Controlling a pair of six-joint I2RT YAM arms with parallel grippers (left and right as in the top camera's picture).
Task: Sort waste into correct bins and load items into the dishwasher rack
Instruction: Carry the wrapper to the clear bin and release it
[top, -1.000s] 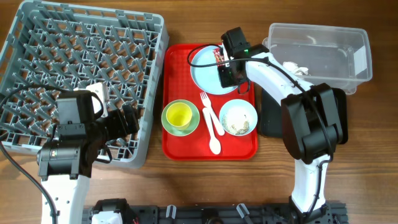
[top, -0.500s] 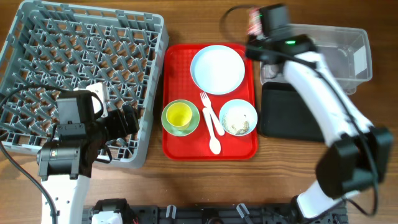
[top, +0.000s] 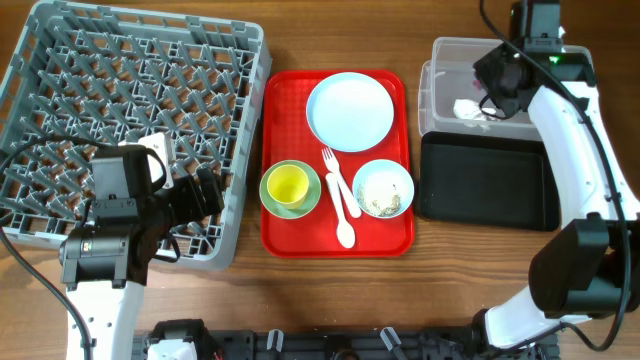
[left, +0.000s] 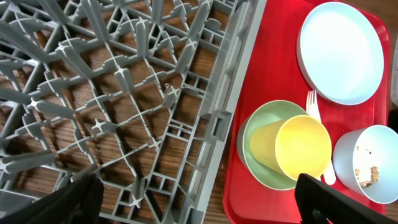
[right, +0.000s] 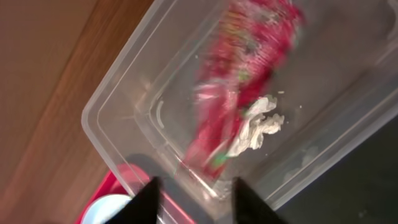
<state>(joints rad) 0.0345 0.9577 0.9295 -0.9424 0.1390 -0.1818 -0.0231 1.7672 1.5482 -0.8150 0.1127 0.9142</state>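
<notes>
Right gripper (right: 196, 199) has left the red tray (top: 275, 200) since a second ago. Then it sat on the pale blue plate (top: 349, 110) clamped on the red wrapper (right: 239, 81); now it hangs over the clear tub (top: 440, 50), just right of the tray's far corner. Its fingers stand apart with nothing pinched. The wrapper shows as a red blur inside the tub, next to the white tissue (right: 258, 127). The plate is now bare.

Left gripper (left: 202, 199) has not moved. It is spread wide and empty over the right edge of the grey rack (top: 130, 110), left of the tray.

Unchanged on the tray:
- yellow-green cup (top: 288, 185) on its saucer (left: 258, 168), near-left
- white fork (top: 330, 165) and spoon (top: 343, 215) side by side in the middle
- blue bowl (top: 383, 188) with beige scraps (top: 380, 202), near-right

The black tray (top: 485, 185) lies just right of the red tray, touching the tub's near side.

Everything sits on a brown wood-grain table (top: 300, 30). A dark rail (top: 330, 345) runs along its near edge, in front of the tray.
</notes>
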